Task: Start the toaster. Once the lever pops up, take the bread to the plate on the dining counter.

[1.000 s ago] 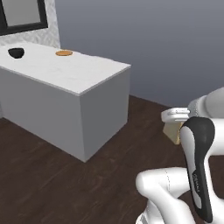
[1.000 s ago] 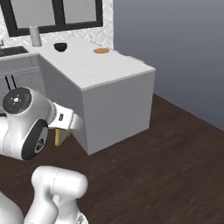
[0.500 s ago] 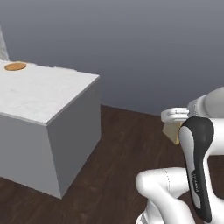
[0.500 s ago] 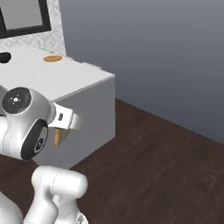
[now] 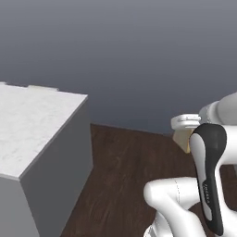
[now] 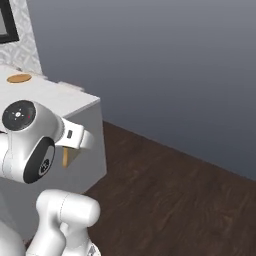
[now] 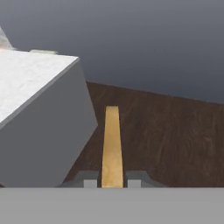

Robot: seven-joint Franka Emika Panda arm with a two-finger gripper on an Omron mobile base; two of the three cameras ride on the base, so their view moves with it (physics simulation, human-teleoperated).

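My gripper (image 7: 112, 179) is shut on the bread (image 7: 111, 142), a thin slice seen edge-on with a golden-tan crust, rising between the two finger tips. The bread (image 5: 182, 139) hangs under the hand at the right of the left base view, over the floor and apart from the dining counter (image 5: 28, 125). In the right base view the bread (image 6: 65, 157) shows beside the counter's pale side (image 6: 90, 145). The orange-brown plate (image 6: 20, 78) lies on the white marble top at the far left. The toaster is out of view.
Dark wooden floor (image 6: 165, 195) stretches to the right of the counter. A plain grey wall (image 5: 129, 55) closes the back. The counter's near corner (image 7: 78, 59) stands left of the held bread. A patterned wall strip (image 6: 20, 50) rises behind the plate.
The whole picture has shifted: the base has turned, so the counter slid left in both base views and the dark bowl left view. The bread stays gripped.
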